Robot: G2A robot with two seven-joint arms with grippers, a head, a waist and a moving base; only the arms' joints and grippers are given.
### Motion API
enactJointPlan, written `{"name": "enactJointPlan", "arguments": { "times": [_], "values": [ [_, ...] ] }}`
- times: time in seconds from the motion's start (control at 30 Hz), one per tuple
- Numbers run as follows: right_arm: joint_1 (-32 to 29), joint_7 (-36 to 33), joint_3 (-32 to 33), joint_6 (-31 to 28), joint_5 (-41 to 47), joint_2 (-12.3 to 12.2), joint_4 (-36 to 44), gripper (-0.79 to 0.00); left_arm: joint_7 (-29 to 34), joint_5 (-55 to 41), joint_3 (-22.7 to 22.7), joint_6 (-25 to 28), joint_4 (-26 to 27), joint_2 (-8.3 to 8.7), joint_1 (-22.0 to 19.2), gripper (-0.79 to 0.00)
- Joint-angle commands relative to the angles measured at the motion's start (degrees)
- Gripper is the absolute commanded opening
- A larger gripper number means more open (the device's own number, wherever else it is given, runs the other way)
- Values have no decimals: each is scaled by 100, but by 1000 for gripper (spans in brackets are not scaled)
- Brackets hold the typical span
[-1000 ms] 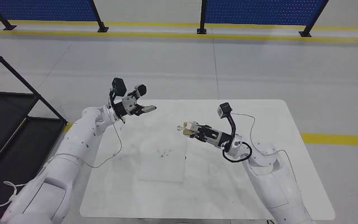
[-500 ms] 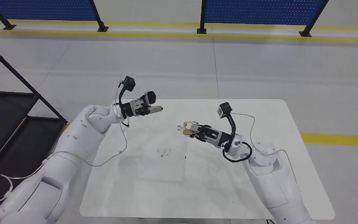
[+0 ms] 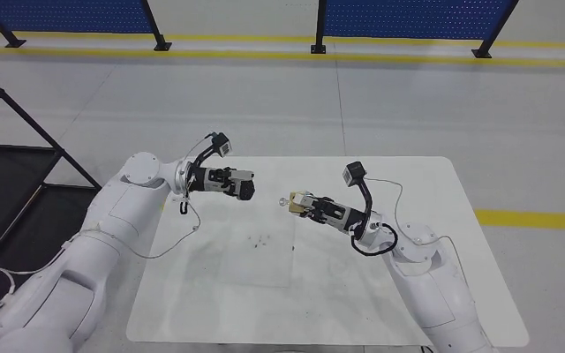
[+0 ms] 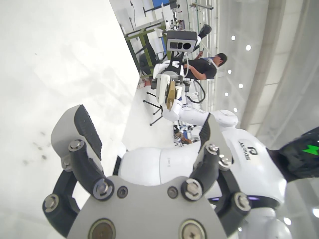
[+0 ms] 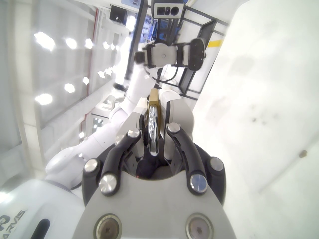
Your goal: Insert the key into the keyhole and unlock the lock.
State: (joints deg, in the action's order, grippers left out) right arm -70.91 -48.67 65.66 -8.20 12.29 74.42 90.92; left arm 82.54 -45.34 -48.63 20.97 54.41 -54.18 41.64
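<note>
My right gripper (image 3: 305,205) is shut on a brass padlock (image 3: 299,202) and holds it above the middle of the white table (image 3: 353,291). In the right wrist view the padlock (image 5: 153,101) sits between the fingers with its silver shackle (image 5: 153,130) toward the wrist. A small silver piece (image 3: 283,202) sticks out of the lock's far end; I cannot tell whether it is the key. My left gripper (image 3: 244,188) hangs open and empty a short way to the left, facing the lock. The left wrist view shows its pads (image 4: 86,128) apart and the padlock (image 4: 171,95) beyond.
A few dark specks (image 3: 258,238) mark the table in front of the grippers. A black rack (image 3: 26,194) stands on the floor left of the table. Blue barriers (image 3: 406,18) line the back of the room.
The left arm has swung from the table's back-left corner toward the middle, its gripper turning and closing only part of the gap to the lock. The right arm and padlock have stayed still.
</note>
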Motion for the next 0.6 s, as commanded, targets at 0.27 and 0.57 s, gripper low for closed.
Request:
{"name": "enactJointPlan", "arguments": {
  "times": [0.27, 0.57],
  "values": [
    [0, 0, 0, 0, 0, 0, 0, -785, 509, -467, 144, -432, -27, -125, 48, 0],
    [0, 0, 0, 0, 0, 0, 0, -785, 546, -951, 212, -863, 285, -165, 374, 0]
  ]
}}
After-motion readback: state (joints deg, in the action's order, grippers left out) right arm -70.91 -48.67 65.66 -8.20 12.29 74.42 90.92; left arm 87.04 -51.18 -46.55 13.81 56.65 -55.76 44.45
